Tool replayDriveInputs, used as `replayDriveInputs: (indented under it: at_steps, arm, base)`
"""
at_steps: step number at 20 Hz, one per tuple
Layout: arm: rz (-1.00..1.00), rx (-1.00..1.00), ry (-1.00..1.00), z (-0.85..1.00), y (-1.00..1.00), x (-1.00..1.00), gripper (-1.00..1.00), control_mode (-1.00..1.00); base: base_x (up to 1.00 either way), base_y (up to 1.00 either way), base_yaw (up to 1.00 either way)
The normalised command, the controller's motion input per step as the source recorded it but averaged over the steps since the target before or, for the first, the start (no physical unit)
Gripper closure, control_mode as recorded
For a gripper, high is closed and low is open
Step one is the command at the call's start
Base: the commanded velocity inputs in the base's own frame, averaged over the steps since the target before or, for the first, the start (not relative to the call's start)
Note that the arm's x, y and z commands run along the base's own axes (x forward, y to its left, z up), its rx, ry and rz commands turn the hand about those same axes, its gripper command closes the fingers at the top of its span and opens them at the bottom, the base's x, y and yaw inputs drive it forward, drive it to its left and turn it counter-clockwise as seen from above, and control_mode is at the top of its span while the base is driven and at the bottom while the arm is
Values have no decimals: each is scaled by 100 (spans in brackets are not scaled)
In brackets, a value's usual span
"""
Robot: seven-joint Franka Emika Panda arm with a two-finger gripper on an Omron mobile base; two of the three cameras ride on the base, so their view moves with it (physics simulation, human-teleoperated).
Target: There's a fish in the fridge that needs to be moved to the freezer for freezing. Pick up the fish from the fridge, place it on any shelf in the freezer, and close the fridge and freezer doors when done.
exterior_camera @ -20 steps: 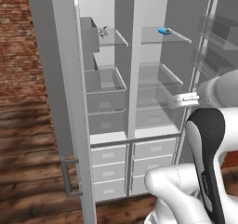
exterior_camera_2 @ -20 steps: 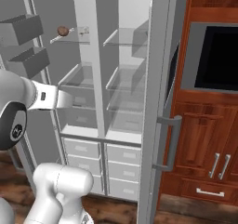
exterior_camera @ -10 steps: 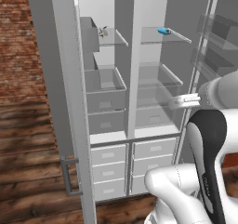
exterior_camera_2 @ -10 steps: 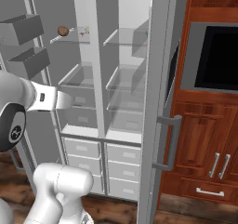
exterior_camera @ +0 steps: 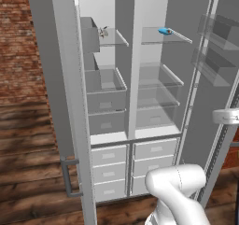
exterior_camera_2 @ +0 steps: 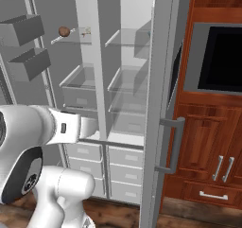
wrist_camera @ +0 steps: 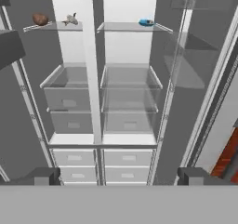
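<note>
The fish point(exterior_camera: 102, 31) point(exterior_camera_2: 85, 32) point(wrist_camera: 71, 19) lies on the short glass shelf point(exterior_camera: 119, 40) point(wrist_camera: 56, 27) at the top of the freezer point(exterior_camera: 105, 98), the narrower left half. The fridge point(exterior_camera: 158, 91) is the wider right half. Both doors stand wide open: the freezer door point(exterior_camera: 60, 79) to the left, the fridge door point(exterior_camera_2: 158, 104) to the right. My gripper point(wrist_camera: 118, 175) is open with nothing between its fingertips point(wrist_camera: 44, 174). It hangs back from the unit, facing both halves at about drawer height.
A brown round item point(wrist_camera: 40, 19) point(exterior_camera_2: 64, 31) sits left of the fish. A blue oblong item point(exterior_camera: 164, 31) point(wrist_camera: 146, 22) lies on the fridge's top shelf. Grey bins point(exterior_camera_2: 29, 61) hang inside the freezer door. Wooden cabinets with an oven point(exterior_camera_2: 217, 57) stand right; a brick wall point(exterior_camera: 18, 56) is left.
My arm has swung to the right and a little lower, away from the shelves. The gripper has stayed open. The fish and the doors have not moved.
</note>
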Motion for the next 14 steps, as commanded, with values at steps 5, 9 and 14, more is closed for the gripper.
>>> replayDriveInputs:
  at_steps: [5, 9, 14]
  arm:
    - [0, 0, -11, -3, -95, -13, -100, -100]
    - [0, 0, -9, -16, -80, 0, -100, -100]
    - [0, 0, -9, -31, -65, 3, -100, -100]
  base:
    - [0, 0, 0]
    - [0, 0, 0]
    - [0, 0, 0]
